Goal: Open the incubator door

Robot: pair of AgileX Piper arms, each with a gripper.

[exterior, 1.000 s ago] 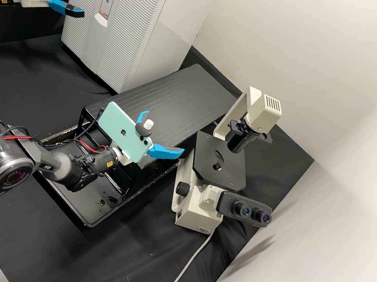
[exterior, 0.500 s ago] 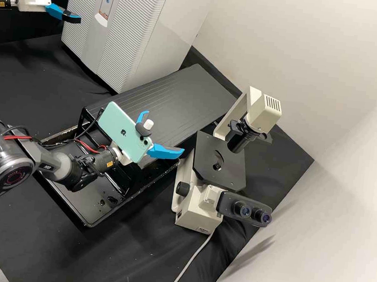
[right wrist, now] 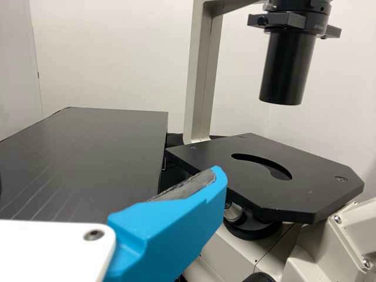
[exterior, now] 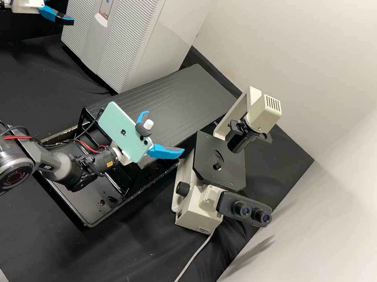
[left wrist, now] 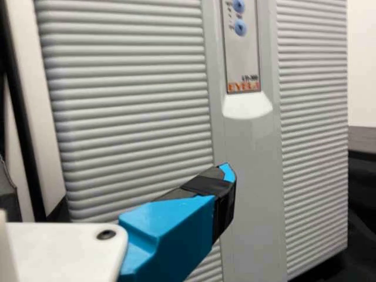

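The white incubator (exterior: 120, 21) stands at the back left in the high view, its ribbed door (exterior: 82, 17) facing the arms. Just off the door's left part is my left gripper (exterior: 68, 5), open and holding nothing. In the left wrist view, one finger of my left gripper (left wrist: 227, 187) shows before the door (left wrist: 126, 106) and its smooth centre strip. A dark strip and pale surfaces flank the door's edge there; I cannot tell whether the door is ajar. My right gripper (exterior: 164, 132) is open and empty above the black tray; its finger shows in the right wrist view (right wrist: 214, 182).
A microscope (exterior: 220, 162) stands right of my right gripper, its cable running toward the front. Behind that gripper lies a ribbed black board (exterior: 193, 92). Beneath the right arm is a black tray (exterior: 85, 222) with a rack and dark drops. Pale walls close off the right side.
My left gripper has drawn left and slightly lower in the high view, away from the incubator's front, with its fingers still open. The right arm and the microscope stay as they were.
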